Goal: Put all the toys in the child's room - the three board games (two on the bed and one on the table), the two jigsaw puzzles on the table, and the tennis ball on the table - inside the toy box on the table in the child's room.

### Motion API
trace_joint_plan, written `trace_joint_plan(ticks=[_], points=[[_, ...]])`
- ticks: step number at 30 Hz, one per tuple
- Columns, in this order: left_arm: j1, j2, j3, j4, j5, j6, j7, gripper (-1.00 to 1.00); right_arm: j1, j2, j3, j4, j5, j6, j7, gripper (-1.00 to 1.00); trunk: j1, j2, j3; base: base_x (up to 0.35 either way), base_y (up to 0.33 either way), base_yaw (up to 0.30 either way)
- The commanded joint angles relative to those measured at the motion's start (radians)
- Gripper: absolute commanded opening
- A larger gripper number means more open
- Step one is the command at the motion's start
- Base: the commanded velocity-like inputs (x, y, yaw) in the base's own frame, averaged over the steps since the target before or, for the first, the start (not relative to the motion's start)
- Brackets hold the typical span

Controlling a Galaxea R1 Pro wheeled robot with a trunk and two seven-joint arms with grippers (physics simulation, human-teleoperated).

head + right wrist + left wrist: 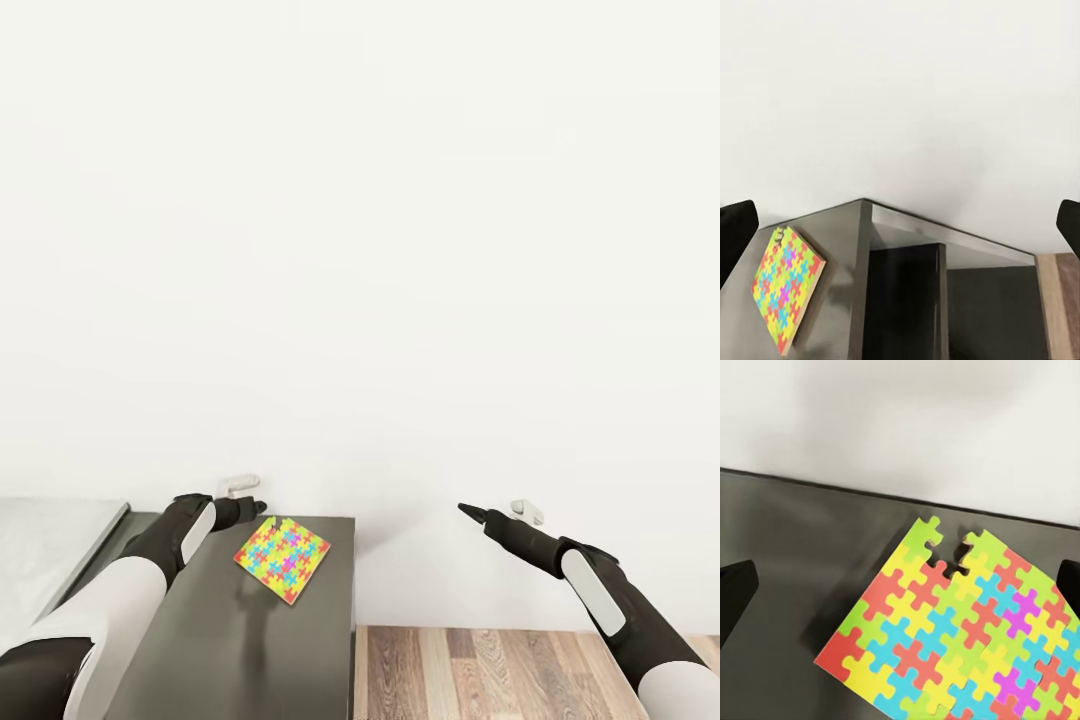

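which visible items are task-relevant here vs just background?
Task-relevant:
- jigsaw puzzle, lying flat on the dark grey table section
- left end effector, open, beside the puzzle
- right end effector, off the table's end

Background:
- white wall
- wood floor

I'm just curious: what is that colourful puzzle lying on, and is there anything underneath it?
The jigsaw puzzle lies flat on the dark grey section of the table, near the wall. Around it the top looks bare. Whatever is directly beneath the puzzle is covered, so that cannot be seen.

Wall (400,250) close behind jigsaw puzzle (282,558); sides open.
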Motion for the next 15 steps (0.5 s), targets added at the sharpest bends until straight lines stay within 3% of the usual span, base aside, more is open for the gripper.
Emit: trace_joint_plan(ticks=[1, 15], points=[[-0.001, 0.000, 0.001, -0.001, 0.006, 0.004, -0.001, 1.00, -0.001, -0.001, 0.002, 0.000, -0.005, 0.004, 0.000, 1.00, 0.001, -0.002, -0.004, 0.000, 0.000, 0.000], [-0.001, -0.001, 0.001, 0.000, 0.007, -0.026, -0.001, 1.00, -0.001, 0.000, 0.001, -0.002, -0.005, 0.004, 0.000, 1.00, 0.001, -0.002, -0.027, 0.000, 0.000, 0.000]])
